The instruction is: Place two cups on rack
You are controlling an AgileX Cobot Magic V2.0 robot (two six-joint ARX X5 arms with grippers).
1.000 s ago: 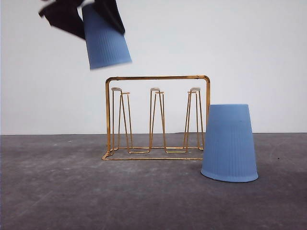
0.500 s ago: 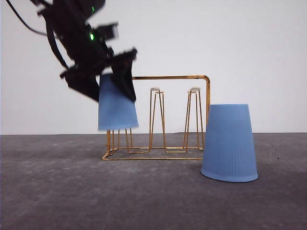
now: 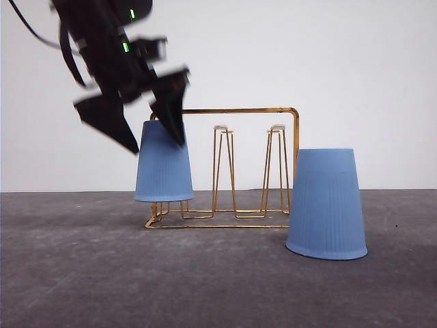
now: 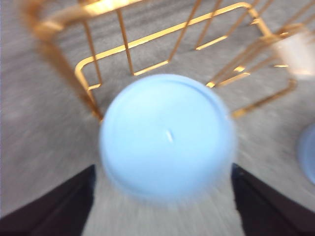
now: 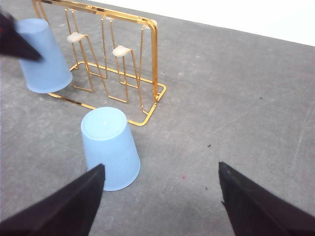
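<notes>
Resting upside-down on the gold wire rack (image 3: 232, 167): ribbed light-blue cup (image 3: 163, 164).

Dark grey table (image 3: 82, 273), matte and faintly speckled, running back to a white wall. On it stands the gold wire rack (image 3: 262, 217), its rectangular base flat on the surface, toward the back. Just beside the rack's right end and nearer the camera, a light-blue cup (image 3: 326, 203) sits upside down, rim on the table. In the right wrist view that same cup (image 5: 109, 147) stands close to the rack's corner, apart from it.
</notes>
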